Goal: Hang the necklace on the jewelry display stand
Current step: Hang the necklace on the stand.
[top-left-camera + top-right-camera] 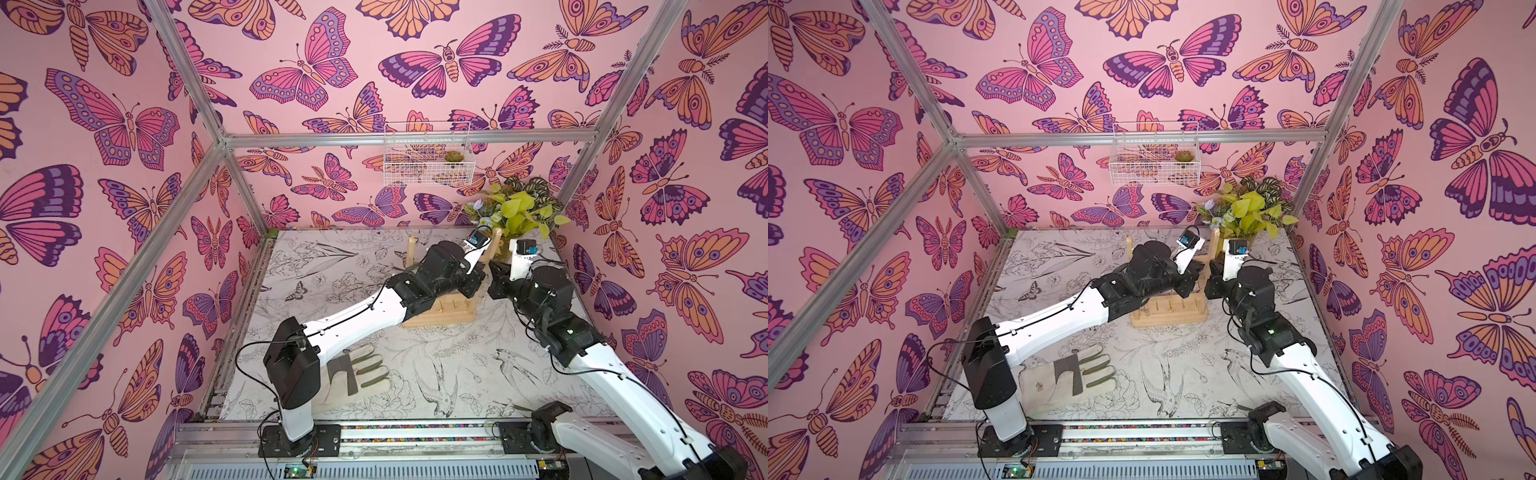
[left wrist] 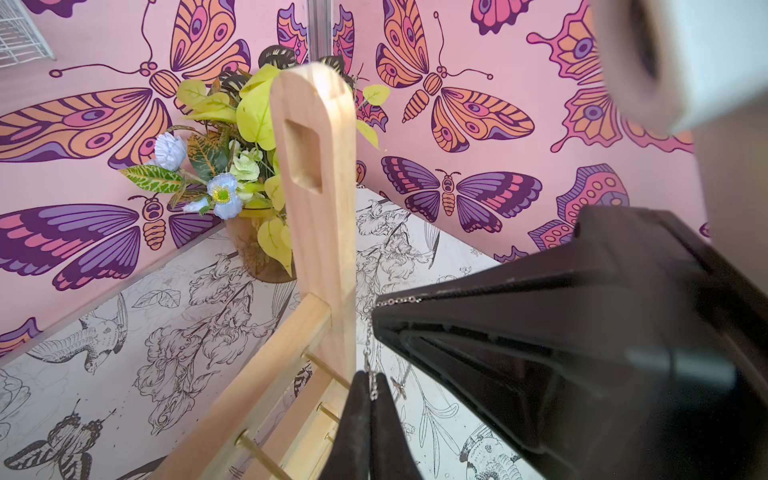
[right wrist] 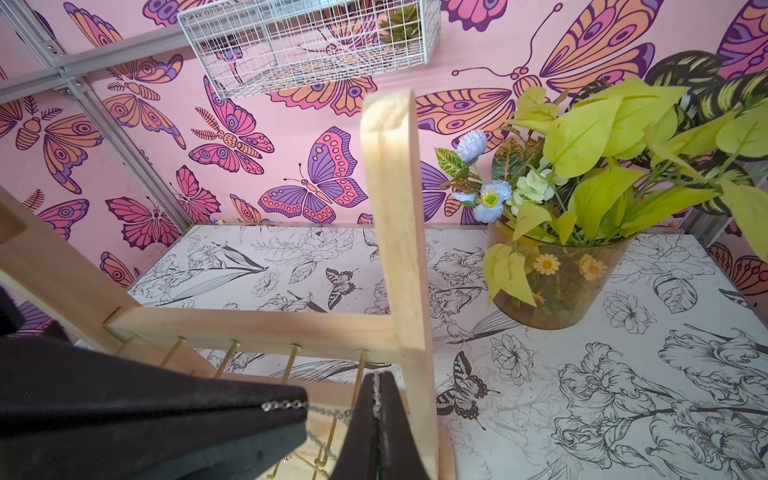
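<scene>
While both tools pinch the one necklace (image 2: pixel 368 336), a thin silver chain, it hangs clear of the bench (image 1: pixel 324 266), right beside the stand (image 1: pixel 436 321) at its upright (image 3: pixel 395 208) on the robot's right.

The left tool (image 2: pixel 370 376) is clenched on the chain, with links showing in the seam between its tips. The right tool (image 3: pixel 379 376) is clenched on it too, as its own wrist view shows.

A short stretch of chain runs between the two tips, roughly along the top crossbar (image 3: pixel 249 324) and about level with the tips of the gold hooks (image 3: pixel 295 357). The hooks stick out toward the tools. The right tool sits by the end hook, nearest that upright, and the left tool is further in along the bar. More chain drops below, and its end is not visible. I cannot tell whether the stretch touches a hook; it looks apart.

My read is that the stretch has to go up over a hook tip and down behind it. Both arms are equally close, and they need to move together or the chain sags.

Counts:
- One necklace and two arms.
- One stand with two uprights.
- At least four hooks clear on the top bar.
- One lower crossbar (image 2: pixel 303 411) in the wrist views, also with hooks.
- Off-task: one glove (image 1: pixel 361 372) near the left arm's base, one wire basket (image 1: pixel 428 166) on the back wall, and one pot of plants (image 3: pixel 557 291) behind the stand.
</scene>
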Action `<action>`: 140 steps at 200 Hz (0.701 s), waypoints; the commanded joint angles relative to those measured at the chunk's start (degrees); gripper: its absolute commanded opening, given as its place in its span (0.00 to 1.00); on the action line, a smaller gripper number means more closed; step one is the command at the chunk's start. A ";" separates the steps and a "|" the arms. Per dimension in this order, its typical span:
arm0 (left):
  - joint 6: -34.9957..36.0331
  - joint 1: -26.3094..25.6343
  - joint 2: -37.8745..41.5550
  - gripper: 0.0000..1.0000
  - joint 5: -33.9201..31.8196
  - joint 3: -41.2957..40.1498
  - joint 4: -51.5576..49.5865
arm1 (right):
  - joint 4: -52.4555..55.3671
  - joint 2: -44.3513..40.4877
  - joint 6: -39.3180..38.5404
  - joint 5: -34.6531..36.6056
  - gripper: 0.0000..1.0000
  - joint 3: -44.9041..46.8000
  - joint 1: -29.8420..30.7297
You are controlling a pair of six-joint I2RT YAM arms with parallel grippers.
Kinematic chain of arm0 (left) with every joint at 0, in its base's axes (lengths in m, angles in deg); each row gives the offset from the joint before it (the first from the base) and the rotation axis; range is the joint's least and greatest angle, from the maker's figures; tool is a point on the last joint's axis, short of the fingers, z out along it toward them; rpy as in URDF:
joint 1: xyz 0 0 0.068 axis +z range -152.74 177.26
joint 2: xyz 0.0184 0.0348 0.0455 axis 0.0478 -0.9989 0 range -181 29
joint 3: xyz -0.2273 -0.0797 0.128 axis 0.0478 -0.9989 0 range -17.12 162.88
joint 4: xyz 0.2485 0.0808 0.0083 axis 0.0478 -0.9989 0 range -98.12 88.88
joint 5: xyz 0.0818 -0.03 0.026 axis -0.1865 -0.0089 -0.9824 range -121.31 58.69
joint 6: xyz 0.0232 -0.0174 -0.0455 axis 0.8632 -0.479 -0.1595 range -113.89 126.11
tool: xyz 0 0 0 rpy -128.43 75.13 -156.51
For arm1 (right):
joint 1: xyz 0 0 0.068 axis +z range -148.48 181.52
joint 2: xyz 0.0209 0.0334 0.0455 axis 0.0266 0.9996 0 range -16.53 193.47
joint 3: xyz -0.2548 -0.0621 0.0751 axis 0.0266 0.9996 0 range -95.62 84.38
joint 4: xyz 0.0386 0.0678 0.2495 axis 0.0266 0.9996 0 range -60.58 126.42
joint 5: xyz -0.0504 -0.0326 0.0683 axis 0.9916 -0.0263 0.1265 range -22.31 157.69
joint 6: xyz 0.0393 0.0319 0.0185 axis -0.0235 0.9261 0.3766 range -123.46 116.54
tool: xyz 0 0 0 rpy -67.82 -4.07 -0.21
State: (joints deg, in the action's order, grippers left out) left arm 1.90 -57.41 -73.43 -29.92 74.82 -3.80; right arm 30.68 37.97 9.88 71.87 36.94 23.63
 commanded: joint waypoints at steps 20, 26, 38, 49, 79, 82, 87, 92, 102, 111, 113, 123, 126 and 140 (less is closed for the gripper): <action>0.81 0.10 2.07 0.00 -1.56 -1.13 0.37 | -0.99 0.69 0.56 -0.71 0.00 -0.11 -0.48; 0.74 0.10 2.27 0.00 -1.66 -1.24 0.37 | -1.00 0.61 0.61 -0.71 0.00 -0.11 -0.49; 0.77 0.10 2.59 0.00 -1.56 -1.46 0.39 | -0.86 0.40 0.59 -0.74 0.00 -0.02 -0.49; 0.71 0.10 2.74 0.00 -1.54 -1.50 0.37 | -0.82 0.17 0.54 -0.62 0.00 0.02 -0.48; 0.83 0.18 2.48 0.00 -1.70 -1.50 0.31 | -0.64 0.39 0.45 -0.54 0.00 -0.02 -0.49; 0.85 0.18 2.49 0.00 -1.73 -1.50 0.31 | -0.64 0.47 0.45 -0.58 0.00 -0.02 -0.49; 0.78 0.18 2.42 0.00 -1.74 -1.57 0.22 | -0.64 0.52 0.45 -0.58 0.00 -0.02 -0.49; 0.75 0.18 2.48 0.00 -1.74 -1.59 0.17 | -0.59 0.59 0.46 -0.58 0.00 -0.02 -0.49; 0.65 0.18 2.52 0.00 -1.90 -1.72 0.22 | -0.56 0.69 0.41 -0.58 0.00 0.07 -0.49; 0.60 0.18 2.64 0.00 -1.92 -1.83 0.22 | -0.68 0.70 0.44 -0.63 0.00 0.07 -0.44; 0.62 0.18 2.67 0.00 -1.94 -1.85 0.22 | -0.70 0.70 0.45 -0.64 0.00 0.07 -0.48; 0.61 0.18 2.74 0.00 -2.07 -1.85 0.22 | -0.75 0.70 0.45 -0.62 0.00 0.05 -0.49; 0.67 0.18 2.81 0.00 -2.09 -1.85 0.15 | -0.73 0.70 0.48 -0.66 0.00 0.06 -0.49; 0.63 0.18 2.94 0.00 -2.18 -1.94 0.13 | -0.82 0.85 0.54 -0.75 0.00 -0.02 -0.44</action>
State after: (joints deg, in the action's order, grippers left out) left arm 2.23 -57.41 -72.60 -31.26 74.10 -3.78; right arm 30.63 38.60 10.04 71.59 36.99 23.63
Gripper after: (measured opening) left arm 0.040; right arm 0.048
